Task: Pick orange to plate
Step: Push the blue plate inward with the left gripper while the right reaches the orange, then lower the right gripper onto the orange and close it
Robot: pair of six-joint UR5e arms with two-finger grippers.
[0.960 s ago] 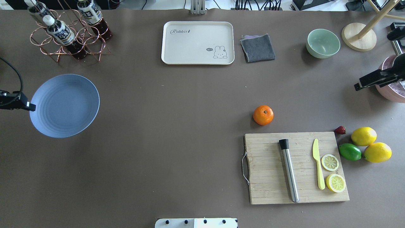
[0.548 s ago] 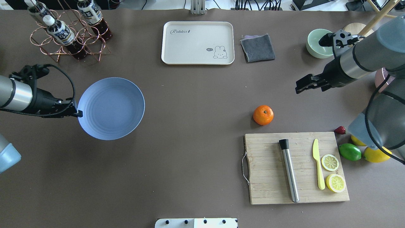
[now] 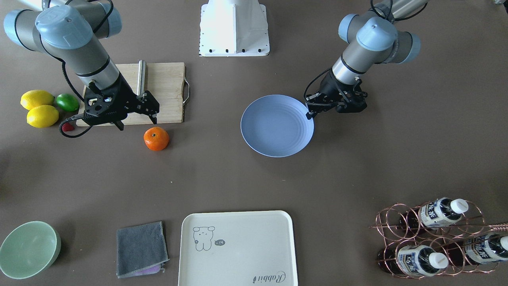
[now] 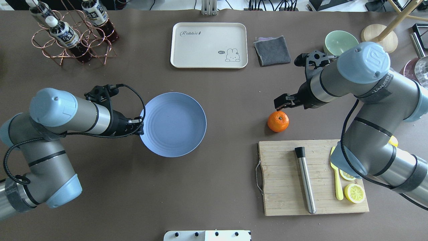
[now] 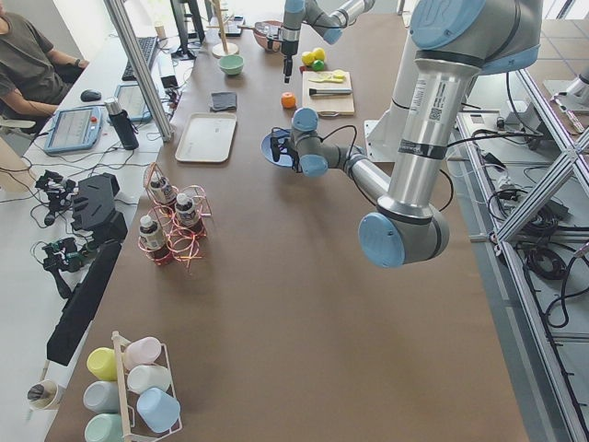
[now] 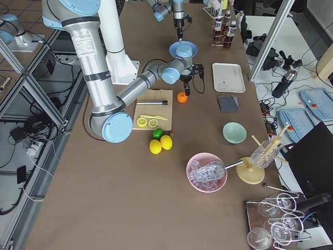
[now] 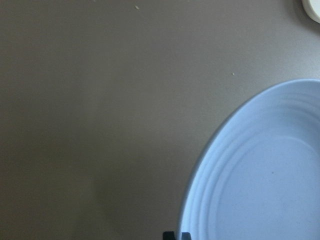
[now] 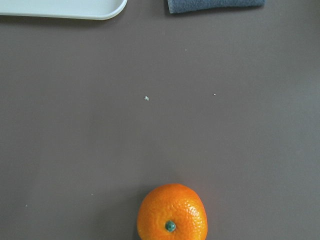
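The orange rests on the brown table just beyond the cutting board, and it fills the bottom centre of the right wrist view. My right gripper hovers close above its far side; the front-facing view shows this gripper open with nothing in it. The periwinkle-blue plate is near the table's middle. My left gripper is shut on the plate's left rim, and its fingertips clasp that edge in the left wrist view.
A wooden cutting board holds a steel tube, a yellow knife and lemon slices. Two lemons and a lime lie beside it. A cream tray, grey cloth, mint bowl and bottle rack line the far edge.
My left arm has carried the plate rightwards from the table's left edge to near the middle. My right arm has swung in from the far right to the orange, which stayed put.
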